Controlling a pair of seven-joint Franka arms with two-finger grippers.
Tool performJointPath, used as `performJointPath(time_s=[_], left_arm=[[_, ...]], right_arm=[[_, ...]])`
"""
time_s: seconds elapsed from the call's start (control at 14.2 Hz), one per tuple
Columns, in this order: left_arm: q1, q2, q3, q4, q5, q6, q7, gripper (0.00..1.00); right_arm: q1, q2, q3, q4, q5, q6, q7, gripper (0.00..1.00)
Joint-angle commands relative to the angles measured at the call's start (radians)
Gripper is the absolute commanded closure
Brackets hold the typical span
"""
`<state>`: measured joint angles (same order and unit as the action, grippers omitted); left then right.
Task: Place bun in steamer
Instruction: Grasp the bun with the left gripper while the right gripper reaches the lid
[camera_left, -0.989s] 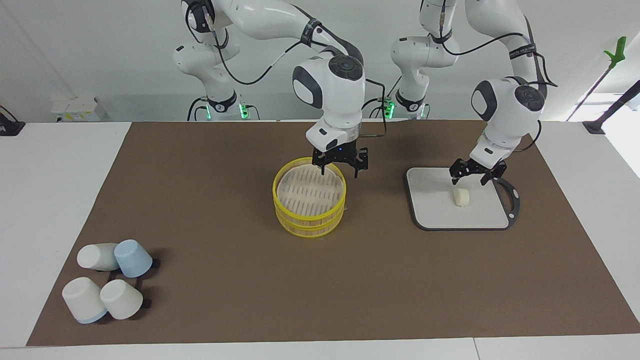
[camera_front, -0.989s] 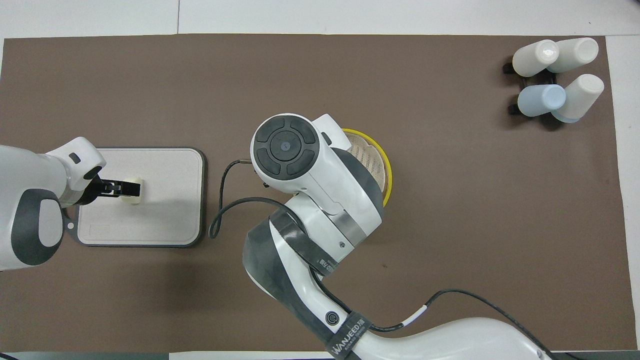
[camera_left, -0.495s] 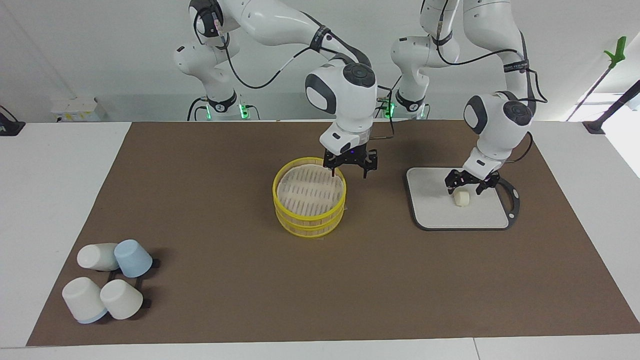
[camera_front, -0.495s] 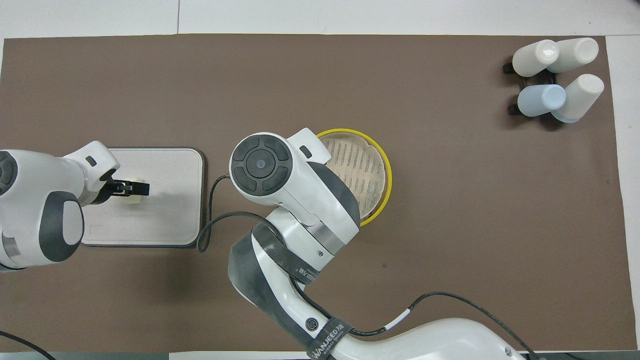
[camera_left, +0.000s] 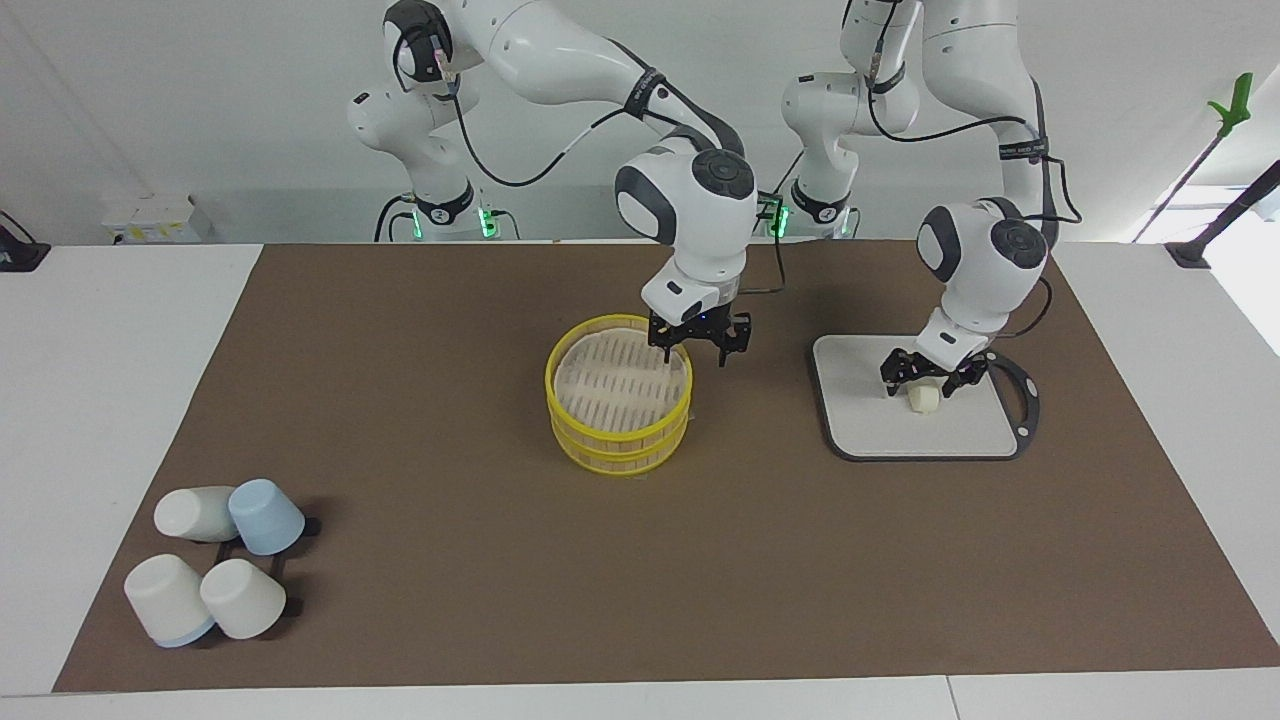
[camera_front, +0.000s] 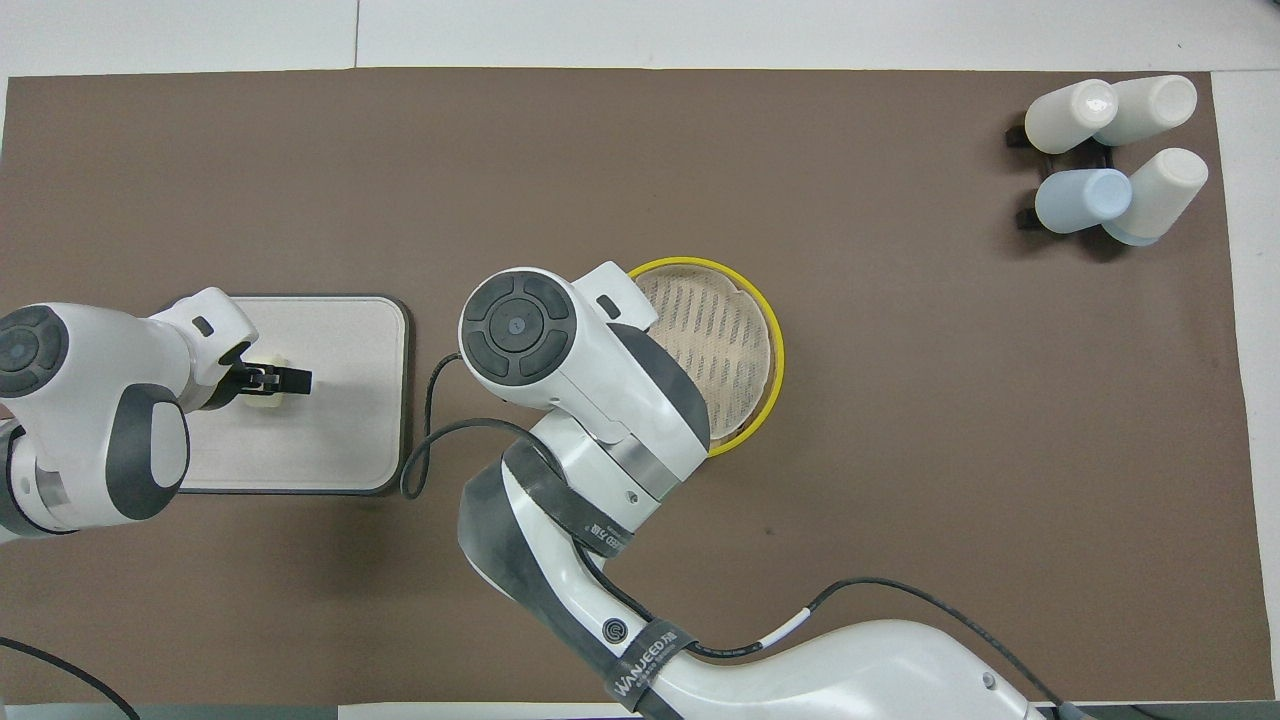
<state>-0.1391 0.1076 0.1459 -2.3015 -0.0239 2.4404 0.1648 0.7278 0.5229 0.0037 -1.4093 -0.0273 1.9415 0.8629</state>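
While the left hand (camera_left: 925, 381) reaches down onto the grey board (camera_left: 860, 420), its fingers stand apart on either side of the bun (camera_left: 923, 398), which lies on the board right under the fingertips; whether they already touch it cannot be told. Seen from overhead, the same hand (camera_front: 268, 379) covers most of the bun (camera_front: 268, 402), so only a pale edge shows.

The right hand (camera_left: 699, 343) hangs at the rim of the steamer (camera_left: 620, 437), at the side nearest the board, one finger (camera_left: 665, 352) over the slatted floor and the other outside the yellow rim, with the rim between them. The fingers are parted and grip nothing.

Four cups (camera_left: 215, 573) lie well apart from both hands, at the right arm's end of the bench (camera_left: 100, 380).
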Motion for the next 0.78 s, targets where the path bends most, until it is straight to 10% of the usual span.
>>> performJointPath(time_s=[0.0,0.35,0.71], left_arm=[[-0.007,-0.005,0.006,-0.015,-0.002,0.022,0.016,0.05],[-0.005,-0.005,0.006,-0.006,-0.002,-0.006,0.016,0.55],[-0.004,-0.003,0.006,0.062,-0.01,-0.095,0.012,0.63]], right_arm=[[0.004,-0.001,-0.002,-0.011,-0.023,0.017,0.012,1.0],[-0.004,-0.003,-0.002,0.006,-0.033,0.037,0.021,1.0],[-0.108,-0.075,-0.01,0.038,-0.03,-0.042,-0.117,1.0]])
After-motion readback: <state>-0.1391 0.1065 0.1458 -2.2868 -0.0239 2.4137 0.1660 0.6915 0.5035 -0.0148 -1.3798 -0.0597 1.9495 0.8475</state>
